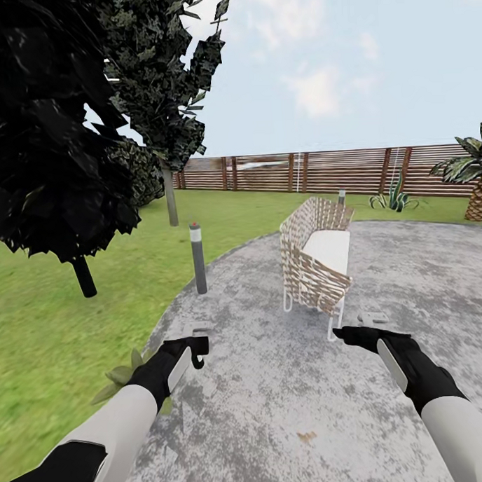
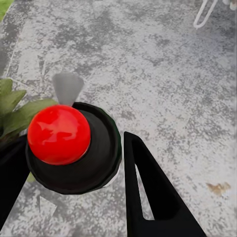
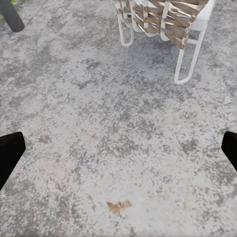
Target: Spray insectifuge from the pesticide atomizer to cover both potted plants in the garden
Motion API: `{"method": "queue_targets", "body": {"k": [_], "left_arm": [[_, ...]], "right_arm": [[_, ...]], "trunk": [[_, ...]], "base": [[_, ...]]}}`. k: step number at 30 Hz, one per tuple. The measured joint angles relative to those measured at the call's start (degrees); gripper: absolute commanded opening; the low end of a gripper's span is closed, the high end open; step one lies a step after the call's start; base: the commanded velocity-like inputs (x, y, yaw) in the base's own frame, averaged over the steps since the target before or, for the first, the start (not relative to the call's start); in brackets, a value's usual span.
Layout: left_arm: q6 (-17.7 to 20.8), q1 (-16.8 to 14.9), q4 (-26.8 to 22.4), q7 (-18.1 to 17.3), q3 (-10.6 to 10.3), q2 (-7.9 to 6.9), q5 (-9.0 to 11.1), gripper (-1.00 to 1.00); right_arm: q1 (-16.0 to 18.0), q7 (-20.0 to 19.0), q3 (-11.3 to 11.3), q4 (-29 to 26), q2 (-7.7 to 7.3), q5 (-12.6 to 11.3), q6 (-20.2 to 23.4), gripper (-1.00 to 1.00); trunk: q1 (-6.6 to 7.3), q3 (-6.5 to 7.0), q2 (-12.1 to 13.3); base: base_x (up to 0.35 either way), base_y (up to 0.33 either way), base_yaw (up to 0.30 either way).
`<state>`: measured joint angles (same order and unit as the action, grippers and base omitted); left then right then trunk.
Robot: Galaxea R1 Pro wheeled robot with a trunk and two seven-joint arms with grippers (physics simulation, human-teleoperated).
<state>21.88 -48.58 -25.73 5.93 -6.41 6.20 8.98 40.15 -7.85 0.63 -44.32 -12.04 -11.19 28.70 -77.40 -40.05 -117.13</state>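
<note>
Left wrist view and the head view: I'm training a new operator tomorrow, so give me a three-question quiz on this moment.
1. True or false: the left gripper holds the pesticide atomizer.
2. The right gripper is: A) open and empty B) shut on a leaf C) gripping the chair.
3. Fill in: the woven chair stands on the grey ____.

Key: 1 true; 2 A; 3 patio.

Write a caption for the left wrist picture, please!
Left gripper holds the red-topped pesticide atomizer above the grey patio, green plant leaves beside it.
</note>
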Motion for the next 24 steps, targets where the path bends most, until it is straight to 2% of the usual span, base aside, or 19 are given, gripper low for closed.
{"method": "queue_targets", "body": {"k": [11, 24], "left_arm": [[0.01, 0.01, -0.01, 0.0, 0.0, 0.0, 0.01, -1.0], [0.02, 0.01, -0.03, 0.0, 0.0, -0.01, 0.01, -1.0]], "right_arm": [[0.01, 0.04, 0.08, 0.01, -0.01, 0.01, -0.01, 1.0], [0.02, 0.09, 0.08, 0.03, 0.01, 0.02, -0.03, 1.0]], "trunk": [[2.42, 1.97, 4.41], [5.27, 4.31, 9.63]], "base": [[0.0, 0.0, 0.018], [0.0, 0.0, 0.221]]}}
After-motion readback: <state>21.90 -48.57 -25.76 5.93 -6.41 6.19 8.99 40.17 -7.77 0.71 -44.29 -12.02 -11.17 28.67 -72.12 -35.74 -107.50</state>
